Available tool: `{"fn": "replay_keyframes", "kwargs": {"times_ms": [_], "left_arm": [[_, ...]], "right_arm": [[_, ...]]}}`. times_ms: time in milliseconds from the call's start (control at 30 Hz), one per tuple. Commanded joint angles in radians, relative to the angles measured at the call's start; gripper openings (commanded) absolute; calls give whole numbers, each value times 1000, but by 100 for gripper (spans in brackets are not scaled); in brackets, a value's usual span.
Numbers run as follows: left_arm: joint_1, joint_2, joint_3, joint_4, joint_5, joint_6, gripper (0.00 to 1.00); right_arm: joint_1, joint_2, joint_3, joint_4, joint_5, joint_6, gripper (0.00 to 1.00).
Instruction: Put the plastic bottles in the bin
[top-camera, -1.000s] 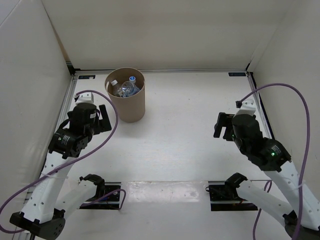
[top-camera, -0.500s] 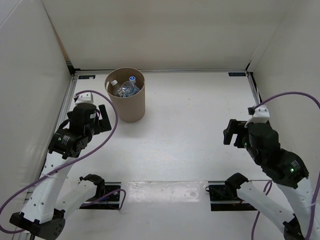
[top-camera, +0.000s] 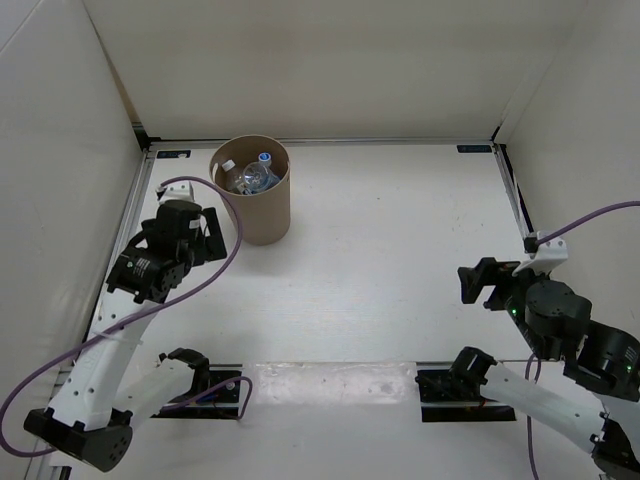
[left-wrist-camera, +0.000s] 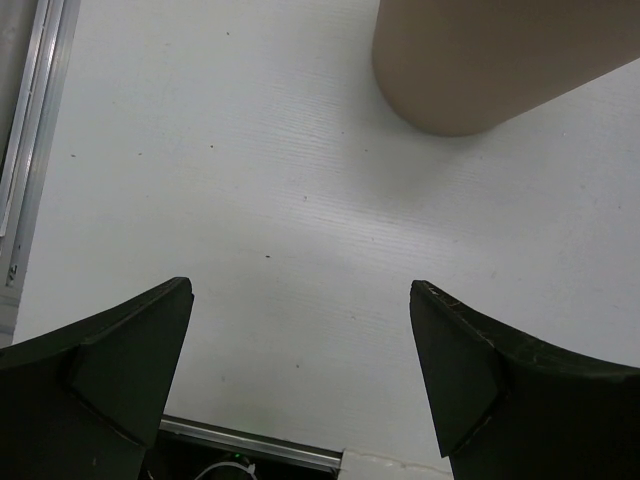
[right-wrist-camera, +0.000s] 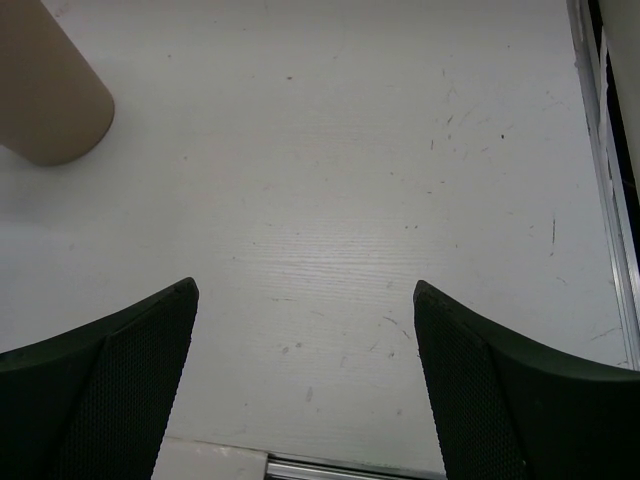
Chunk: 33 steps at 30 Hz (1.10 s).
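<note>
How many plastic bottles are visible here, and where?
3, all inside the bin: a white-capped bottle at its left, a blue-capped bottle at its far side, a clear round bottle end between them. Others may lie hidden beneath.

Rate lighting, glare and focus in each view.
Top external: soft, even light, a glare patch on the table near the bases, bin sharp. Left wrist: its fingers dark and slightly soft, only a faint shadow at the bin's foot. Right wrist: table scuffs crisp, fingers underexposed.
</note>
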Motion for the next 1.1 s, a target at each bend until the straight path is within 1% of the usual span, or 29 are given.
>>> {"fn": "replay_keyframes", "kwargs": {"times_ms": [0, 33, 167, 333, 433, 500, 533, 567, 700, 733, 767, 800, 867, 900, 967, 1000, 1067], "left_arm": [[4, 19, 14, 18, -11, -5, 100], [4, 23, 22, 15, -11, -3, 100], [2, 41, 23, 7, -13, -3, 100], [4, 21, 17, 13, -16, -5, 100], [2, -8, 14, 25, -16, -12, 100], [2, -55, 0, 48, -10, -12, 100], [2, -69, -15, 73, -8, -11, 100], [4, -116, -29, 91, -5, -6, 100], [4, -171, -60, 131, 10, 11, 100], [5, -180, -61, 140, 21, 15, 98], [4, -183, -66, 169, 36, 46, 93], [4, -181, -72, 179, 41, 57, 84], [4, -175, -73, 199, 61, 86, 76], [4, -177, -73, 199, 58, 97, 74], [4, -184, -78, 197, 18, 95, 74], [4, -189, -83, 197, 7, 91, 74], [2, -232, -98, 205, -23, 92, 74]], "right_arm": [[61, 3, -4, -19, 110, 62, 90], [95, 6, -2, -25, 136, 67, 90], [138, 11, -1, -46, 169, 97, 90], [159, 12, -1, -51, 194, 111, 90], [176, 9, -2, -55, 205, 131, 90], [184, 6, -1, -69, 231, 149, 90], [181, 5, 1, -74, 231, 157, 90], [178, 2, -1, -72, 231, 156, 90], [159, -8, -4, -71, 220, 156, 90], [159, -9, -4, -71, 220, 156, 90], [150, -12, -5, -72, 220, 160, 90], [147, -9, -5, -72, 219, 163, 90], [120, -8, -4, -72, 212, 160, 90], [113, -5, -2, -72, 200, 157, 90], [86, 1, -4, -63, 185, 145, 90], [83, 5, -7, -30, 132, 95, 90], [72, 34, -7, -28, 108, 87, 90]]}}
